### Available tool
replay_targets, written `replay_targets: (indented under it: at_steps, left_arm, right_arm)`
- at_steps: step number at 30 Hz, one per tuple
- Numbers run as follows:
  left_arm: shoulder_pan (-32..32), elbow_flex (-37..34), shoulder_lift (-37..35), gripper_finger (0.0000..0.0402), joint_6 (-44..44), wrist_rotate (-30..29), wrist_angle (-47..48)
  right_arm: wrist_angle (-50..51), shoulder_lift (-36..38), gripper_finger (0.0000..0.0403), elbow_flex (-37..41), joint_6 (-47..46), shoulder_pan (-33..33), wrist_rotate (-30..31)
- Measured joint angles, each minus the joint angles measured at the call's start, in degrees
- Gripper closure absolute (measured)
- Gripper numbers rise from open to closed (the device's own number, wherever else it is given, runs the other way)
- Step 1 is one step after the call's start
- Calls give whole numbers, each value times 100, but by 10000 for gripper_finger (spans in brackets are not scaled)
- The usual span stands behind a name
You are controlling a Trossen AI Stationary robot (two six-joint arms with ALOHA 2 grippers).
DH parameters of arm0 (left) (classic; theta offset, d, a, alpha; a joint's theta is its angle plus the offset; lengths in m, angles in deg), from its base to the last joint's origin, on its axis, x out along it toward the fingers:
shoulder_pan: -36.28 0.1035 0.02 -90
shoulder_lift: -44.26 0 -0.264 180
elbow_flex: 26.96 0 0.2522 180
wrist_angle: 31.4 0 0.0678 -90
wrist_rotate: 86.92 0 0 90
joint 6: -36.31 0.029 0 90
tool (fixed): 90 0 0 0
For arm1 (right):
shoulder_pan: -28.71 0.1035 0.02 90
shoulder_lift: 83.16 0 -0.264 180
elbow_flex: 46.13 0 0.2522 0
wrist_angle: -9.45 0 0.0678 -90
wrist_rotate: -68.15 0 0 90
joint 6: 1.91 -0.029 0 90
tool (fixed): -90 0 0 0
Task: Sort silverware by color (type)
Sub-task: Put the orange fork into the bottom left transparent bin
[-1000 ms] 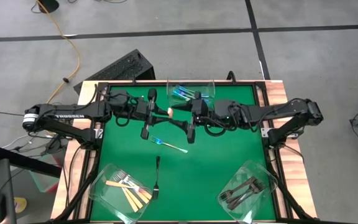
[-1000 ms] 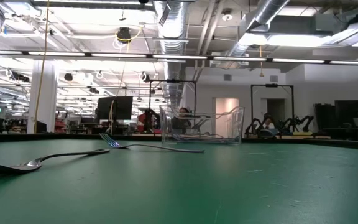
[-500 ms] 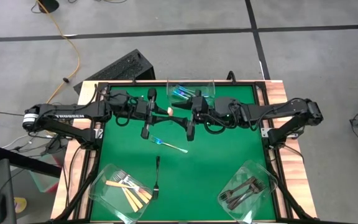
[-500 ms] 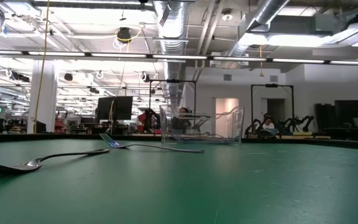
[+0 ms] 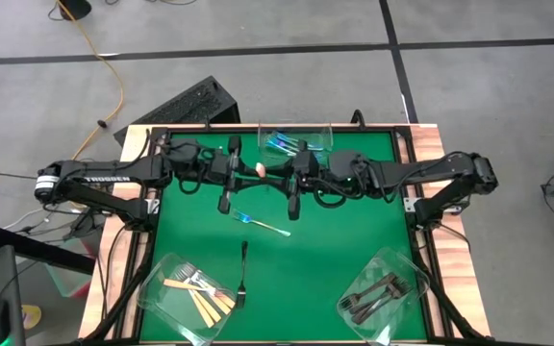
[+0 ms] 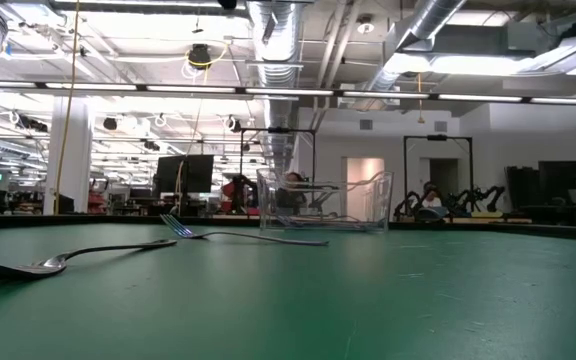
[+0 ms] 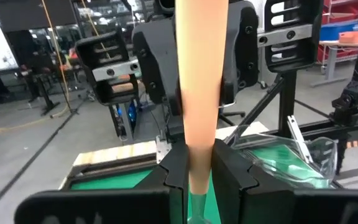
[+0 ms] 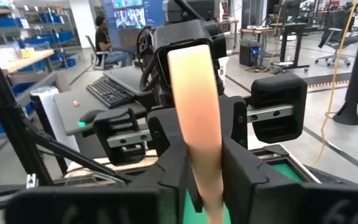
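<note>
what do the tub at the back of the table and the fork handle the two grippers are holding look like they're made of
The tub looks like clear, glossy plastic: you see the blue forks and green table through it.

The handle, between left gripper and right gripper, looks like smooth matte tan plastic, possibly resin; even colour, no grain.

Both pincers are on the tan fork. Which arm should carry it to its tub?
Left, probably: the left pincer clamps the tan fork, and the tub of tan forks sits on the left arm's side, farther from the right pincer.
</note>
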Motion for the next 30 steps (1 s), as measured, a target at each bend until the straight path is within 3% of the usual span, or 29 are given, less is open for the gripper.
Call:
replay_targets:
  at_steps: [4, 11, 25, 30]
  left_arm:
    - [0, -1, -3, 374, -123, 16, 81]
    - [-9, -1, 4, 374, -149, 263, 562]
    - [-146, 7, -6, 374, -225, 9, 552]
    - [-136, 10, -7, 347, -363, 35, 619]
  right_arm:
    - [-16, -177, 343, -3, 11, -1, 5]
    - [33, -234, 343, 10, -79, 182, 239]
    - [38, -135, 357, 22, -95, 349, 360]
    - [65, -96, 357, 22, -22, 452, 612]
